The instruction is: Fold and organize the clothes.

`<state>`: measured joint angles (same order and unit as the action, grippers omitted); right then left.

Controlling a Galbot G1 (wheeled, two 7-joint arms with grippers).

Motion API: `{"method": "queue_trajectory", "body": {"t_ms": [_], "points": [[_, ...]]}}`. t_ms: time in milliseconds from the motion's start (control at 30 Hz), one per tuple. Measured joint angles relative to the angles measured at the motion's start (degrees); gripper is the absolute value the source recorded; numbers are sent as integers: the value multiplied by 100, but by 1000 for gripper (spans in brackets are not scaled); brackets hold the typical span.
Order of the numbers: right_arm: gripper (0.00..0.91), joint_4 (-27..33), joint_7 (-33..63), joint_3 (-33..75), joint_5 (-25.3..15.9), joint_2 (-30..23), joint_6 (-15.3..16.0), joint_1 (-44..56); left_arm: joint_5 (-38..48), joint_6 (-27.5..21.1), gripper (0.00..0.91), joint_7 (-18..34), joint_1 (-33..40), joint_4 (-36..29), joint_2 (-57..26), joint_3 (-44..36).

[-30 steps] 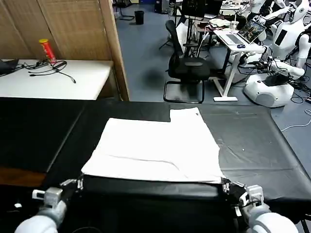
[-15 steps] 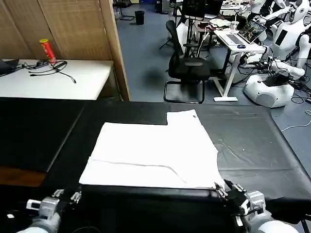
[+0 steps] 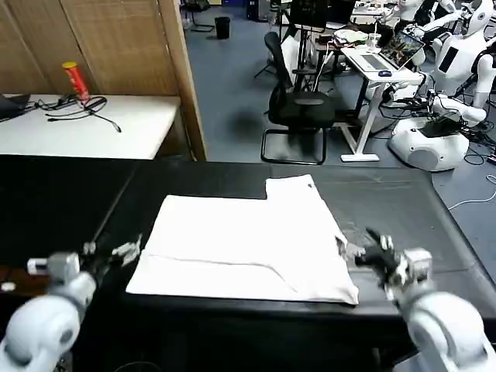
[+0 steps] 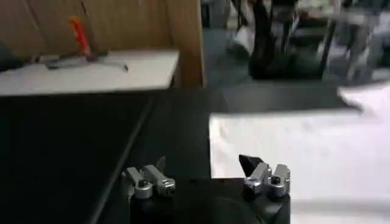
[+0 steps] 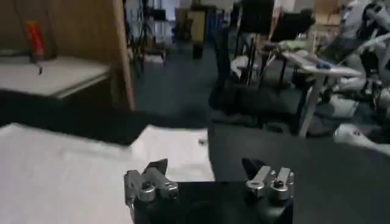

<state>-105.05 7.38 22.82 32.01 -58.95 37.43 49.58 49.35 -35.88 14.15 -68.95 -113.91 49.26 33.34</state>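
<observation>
White T-shirt (image 3: pixel 248 248) lies partly folded on the black-covered counter (image 3: pixel 403 209). Left tool (image 3: pixel 116 252) is held just beside its left edge, right tool (image 3: pixel 364 252) at its right edge; both are spread open and empty. Matching edge points should be pinched together for a square fold. No containers are seen on the counter.

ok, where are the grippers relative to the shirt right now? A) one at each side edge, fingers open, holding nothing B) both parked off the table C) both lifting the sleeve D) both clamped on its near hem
A: the left gripper and right gripper flank the white T-shirt with fingers open and empty.
</observation>
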Motion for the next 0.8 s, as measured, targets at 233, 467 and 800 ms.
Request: {"method": "queue_trajectory", "body": {"t_ms": [233,467,800], "points": [[878,1953,-83,-811,2,-410,176,-1483,93,-147,878,-537,1848,1648,64,-1116],[878,3040,-138,-993,146,-782,438,-1948,10,-416,878,-699,3061,3040,365,-1889],[878,3693,-296,-1043,-226,-1256,343,-2185,17,-497,878,-772,3502,3807,638,-2152]]}}
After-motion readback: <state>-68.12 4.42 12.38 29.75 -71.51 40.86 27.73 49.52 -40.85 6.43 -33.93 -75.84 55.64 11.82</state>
